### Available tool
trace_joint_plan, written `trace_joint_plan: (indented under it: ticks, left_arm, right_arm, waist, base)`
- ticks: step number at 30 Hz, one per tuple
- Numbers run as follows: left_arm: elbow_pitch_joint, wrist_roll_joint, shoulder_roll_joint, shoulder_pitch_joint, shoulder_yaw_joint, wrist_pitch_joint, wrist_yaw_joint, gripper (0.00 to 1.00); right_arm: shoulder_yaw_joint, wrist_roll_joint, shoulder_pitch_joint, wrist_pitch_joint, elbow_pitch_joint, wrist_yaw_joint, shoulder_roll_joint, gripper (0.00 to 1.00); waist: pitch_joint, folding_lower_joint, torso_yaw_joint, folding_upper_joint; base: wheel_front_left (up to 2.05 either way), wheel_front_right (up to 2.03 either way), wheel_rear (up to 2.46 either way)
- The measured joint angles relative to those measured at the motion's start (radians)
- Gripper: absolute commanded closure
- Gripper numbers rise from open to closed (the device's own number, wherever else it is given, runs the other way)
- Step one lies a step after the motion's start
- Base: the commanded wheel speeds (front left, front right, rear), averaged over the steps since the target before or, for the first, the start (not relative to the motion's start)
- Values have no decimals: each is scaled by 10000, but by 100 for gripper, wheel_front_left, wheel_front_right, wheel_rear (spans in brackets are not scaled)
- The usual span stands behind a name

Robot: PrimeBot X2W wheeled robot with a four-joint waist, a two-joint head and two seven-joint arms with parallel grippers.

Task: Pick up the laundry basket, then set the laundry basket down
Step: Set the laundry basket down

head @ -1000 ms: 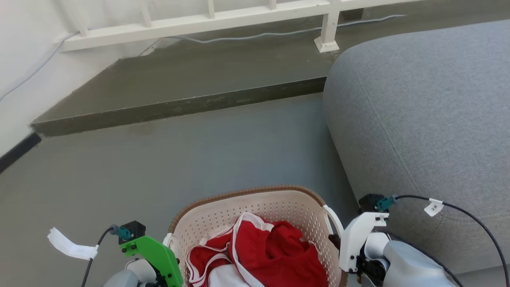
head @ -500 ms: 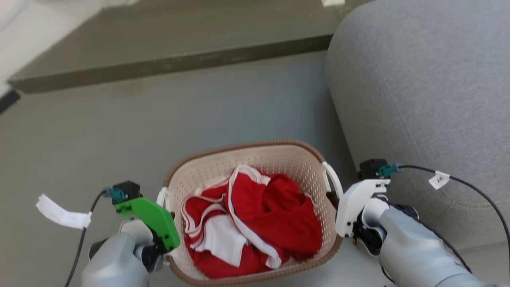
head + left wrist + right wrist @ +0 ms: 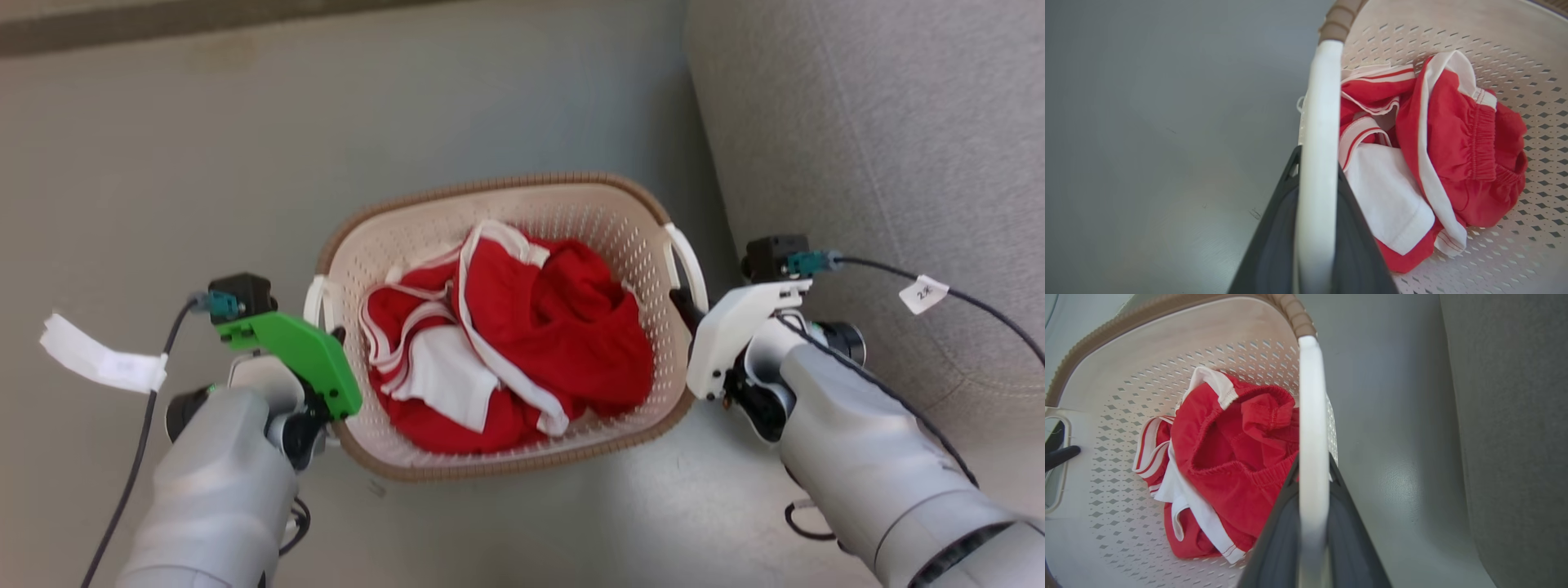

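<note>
The laundry basket is cream-white and perforated with a brown woven-look rim, and sits in the middle of the head view over the grey floor. Red and white clothes lie bunched inside it. My left gripper is shut on the left white handle, with a dark finger on either side of it. My right gripper is shut on the right white handle, which runs between its fingers. I cannot tell whether the basket's bottom touches the floor.
A grey sofa fills the right side, close beside my right arm and the basket. A dark step edge crosses the far top left. Open grey floor lies to the left and ahead. Tagged cables hang from both wrists.
The head camera has tilted down, so the basket and both arms sit higher in the picture and the railing has left it. Both grippers stay on the handles.
</note>
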Motion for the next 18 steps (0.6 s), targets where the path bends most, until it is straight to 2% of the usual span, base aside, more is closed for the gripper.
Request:
trace_joint_plan:
  ticks: [18]
  left_arm:
    - [-332,316,165,-1922,-27,-842,334,100]
  right_arm:
    - [-75,-280,-1899,-1062,-173,-176,-161,100]
  waist:
    - [2737,1,94,0]
  base:
    - [0,0,0]
